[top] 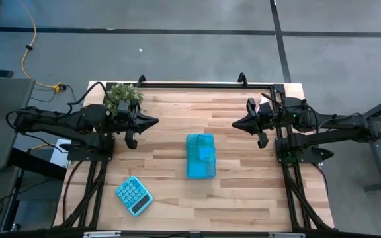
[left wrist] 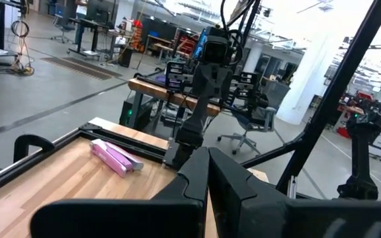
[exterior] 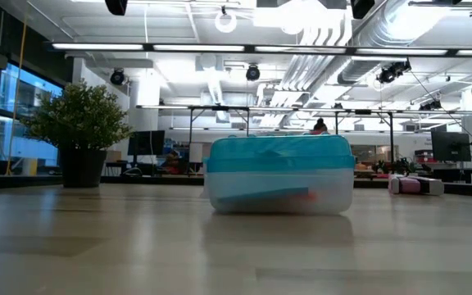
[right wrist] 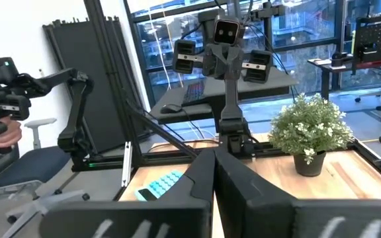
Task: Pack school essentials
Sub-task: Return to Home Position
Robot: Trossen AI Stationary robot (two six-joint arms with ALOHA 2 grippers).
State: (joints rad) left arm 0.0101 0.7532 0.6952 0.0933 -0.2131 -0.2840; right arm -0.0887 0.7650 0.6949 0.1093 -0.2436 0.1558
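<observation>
**Supply box shut at table centre, both arms at the sides**

The blue supply box (top: 200, 156), a rounded rectangular plastic case, lies closed in the middle of the pale, plank-jointed wooden table (top: 243, 192). Its lid is opaque teal. Its lower half is cloudy-clear, and a blue slab and an orange streak show dimly inside; which items they are cannot be told.

The left gripper (top: 155, 121) hangs over the table's left side beside a small leafy potted plant (top: 123, 96), its dark angular fingers pressed together and holding nothing. The right gripper (top: 235, 123) mirrors it on the right, likewise closed and empty.

A teal calculator (top: 133, 195) with white keys lies tilted near the front left. A pink-and-purple stapler lies near the right arm's base.
</observation>
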